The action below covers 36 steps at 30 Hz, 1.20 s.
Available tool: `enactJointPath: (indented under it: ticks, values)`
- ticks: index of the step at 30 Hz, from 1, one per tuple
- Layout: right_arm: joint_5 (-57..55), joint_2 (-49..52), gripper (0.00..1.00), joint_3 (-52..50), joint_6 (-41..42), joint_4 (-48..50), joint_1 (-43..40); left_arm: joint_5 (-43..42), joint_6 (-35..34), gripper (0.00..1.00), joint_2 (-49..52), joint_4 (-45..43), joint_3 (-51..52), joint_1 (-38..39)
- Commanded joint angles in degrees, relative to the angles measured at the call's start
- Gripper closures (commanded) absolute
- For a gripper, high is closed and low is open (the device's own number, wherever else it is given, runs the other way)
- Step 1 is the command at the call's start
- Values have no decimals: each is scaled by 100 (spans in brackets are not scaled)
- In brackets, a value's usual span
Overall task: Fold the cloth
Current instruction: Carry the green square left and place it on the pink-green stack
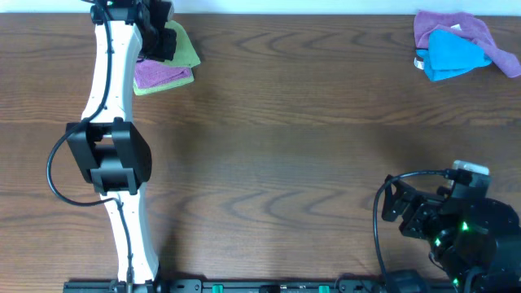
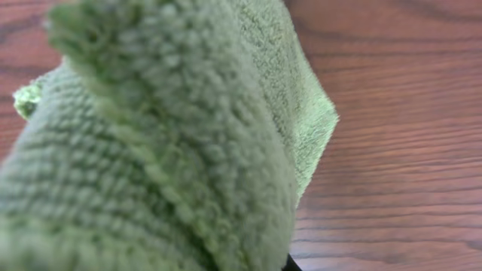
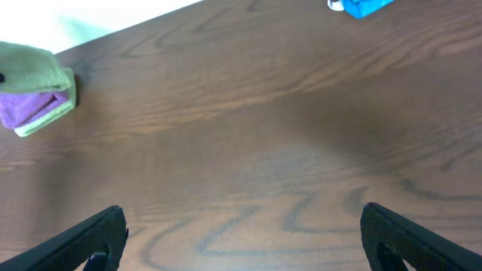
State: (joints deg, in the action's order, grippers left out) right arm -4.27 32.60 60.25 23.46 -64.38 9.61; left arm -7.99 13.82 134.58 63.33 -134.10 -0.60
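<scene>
Cloth (image 2: 166, 150) fills the L wrist view, terry loops right up against the lens, 1 free corner poking out sideways over the wood surface (image 2: 399, 150). Overhead puts it at the far L corner, on top of a purple folded cloth (image 1: 163, 75) w/ a paler green layer (image 1: 163, 87) under that. L fingers (image 1: 163, 42) are clenched on it. R fingers (image 3: 90, 237) are spread wide, nothing btw them, well apart from the stack.

Step looks like setting the cloth down onto the stack. To do it well: get it fully resting, edges squared w/ the purple 1 below, then lift straight up so loops don't snag and pull the fold open. Long axis prob. runs approx along the far edge, slightly skewed, loose corner toward the R. Arm covers part, so not sure.
</scene>
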Motion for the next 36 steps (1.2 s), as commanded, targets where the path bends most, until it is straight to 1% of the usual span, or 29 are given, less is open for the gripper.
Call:
enactJointPath:
  ticks: [1, 13, 15, 16, 17, 18, 19, 20, 22, 24, 31, 34, 36]
  values:
    - [26, 2, 1, -4, 7, 57, 22, 363, 151, 94, 13, 31, 199, -85]
    - [26, 2, 1, -4, 7, 76, 22, 398, 162, 94, 13, -286, 682, -474]
    - [28, 2, 1, -4, 9, 76, 22, 400, 162, 92, 13, -341, 719, -494]
    - [31, 2, 1, -4, 9, 76, 22, 400, 162, 84, 13, -361, 741, -498]
    - [48, 2, 1, -4, 9, 76, 22, 402, 160, 73, 13, -380, 758, -501]
    - [72, 2, 1, -4, 9, 81, 22, 402, 162, 68, 13, -404, 778, -503]
    - [79, 2, 1, -4, 11, 83, 22, 417, 160, 59, 13, -435, 800, -503]
    - [90, 2, 1, -2, 9, 85, 22, 415, 160, 44, 13, -452, 807, -503]
    - [122, 2, 1, -4, 9, 103, 22, 420, 149, 5, 13, -518, 813, -503]
    - [155, 2, 1, -2, 11, 127, 22, 584, 66, 5, 13, -601, 811, -503]
    - [199, 2, 1, -2, 9, 131, 22, 1821, -175, 5, 11, -745, 809, -505]
    - [201, 2, 1, -4, 9, 142, 22, 2264, -603, 5, 2, -817, 730, -505]
    - [199, 2, 1, -4, 9, 142, 22, 2343, -785, 5, -22, -793, 608, -505]
